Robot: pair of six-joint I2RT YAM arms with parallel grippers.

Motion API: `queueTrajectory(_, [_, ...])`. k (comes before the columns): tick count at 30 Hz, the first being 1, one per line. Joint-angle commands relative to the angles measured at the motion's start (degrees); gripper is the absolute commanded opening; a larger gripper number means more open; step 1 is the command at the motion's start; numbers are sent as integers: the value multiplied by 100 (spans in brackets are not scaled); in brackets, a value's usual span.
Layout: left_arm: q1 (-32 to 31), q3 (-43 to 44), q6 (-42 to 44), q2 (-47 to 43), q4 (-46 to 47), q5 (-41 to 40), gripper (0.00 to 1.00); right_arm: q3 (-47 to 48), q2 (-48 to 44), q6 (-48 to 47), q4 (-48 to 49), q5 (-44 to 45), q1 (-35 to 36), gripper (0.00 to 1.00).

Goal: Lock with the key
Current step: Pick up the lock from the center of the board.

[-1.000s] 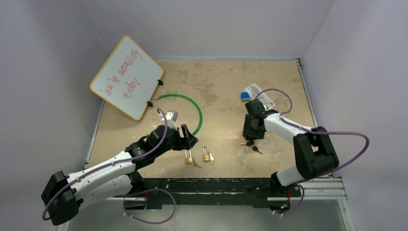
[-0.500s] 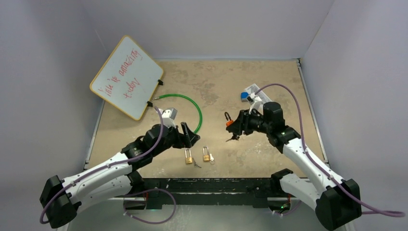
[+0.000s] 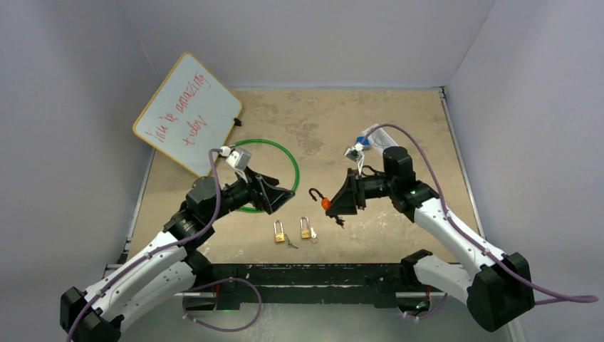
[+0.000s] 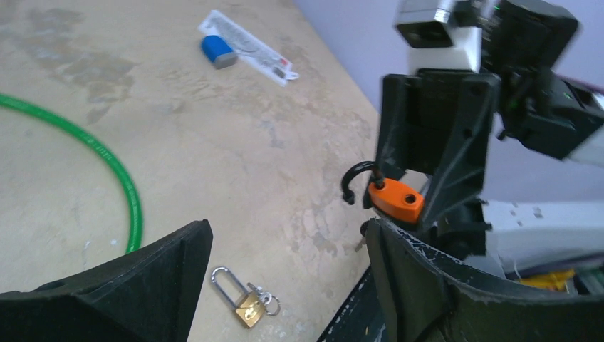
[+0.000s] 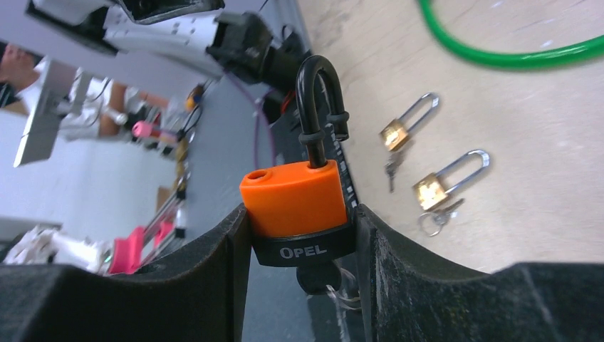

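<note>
My right gripper is shut on an orange padlock and holds it above the table, near the middle. Its black shackle stands open. In the right wrist view the padlock sits upright between the fingers. A black-headed key sticks out of its underside, with more keys hanging from it. My left gripper is open and empty, raised off the table and pointing at the padlock. In the left wrist view the padlock is just beyond my right finger.
Two small brass padlocks with keys lie on the table near the front edge. A green cable loop lies behind the left gripper. A whiteboard leans at the back left. A blue object on a card lies at the back right.
The right arm has lifted the orange padlock off the table and carried it left toward the middle. The left gripper has risen from the brass padlocks and turned toward it.
</note>
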Motion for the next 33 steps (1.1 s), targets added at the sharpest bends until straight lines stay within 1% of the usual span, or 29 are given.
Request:
queueTrajectory(1, [18, 339, 599, 303, 1055, 1612, 82, 682, 127, -418, -429, -586, 555, 0])
queueTrajectory(3, [16, 504, 679, 593, 1087, 2162, 78, 723, 193, -377, -360, -468, 768, 0])
queueTrajectory(4, [15, 632, 713, 733, 1032, 2405, 75, 686, 201, -256, -204, -438, 801, 0])
queueTrajectory(6, [16, 714, 723, 932, 993, 2807, 72, 679, 214, -229, -139, -339, 811, 0])
queueTrajectory(9, [17, 731, 728, 1027, 992, 3168, 67, 665, 238, -118, -87, -423, 809, 0])
queueTrajectory(12, [16, 722, 672, 1076, 1124, 3342, 60, 678, 243, -120, -86, -470, 809, 0])
queueTrajectory(15, [16, 816, 743, 1239, 976, 3472, 54, 666, 224, -123, -86, -474, 811, 0])
queueTrajectory(18, [14, 874, 741, 1409, 1011, 3566, 46, 665, 240, -118, -20, -501, 813, 0])
queueTrajectory(21, [11, 921, 748, 1491, 1022, 3592, 32, 674, 275, -121, 45, -488, 809, 0])
queueTrajectory(29, [16, 915, 730, 1492, 923, 3442, 4, 655, 303, -134, 34, -433, 809, 0])
queueTrajectory(31, [16, 930, 680, 1567, 912, 3434, 1, 664, 287, -134, 24, -397, 819, 0])
queueTrajectory(33, [16, 955, 639, 1664, 872, 3420, 1, 677, 264, -134, 4, -322, 818, 0])
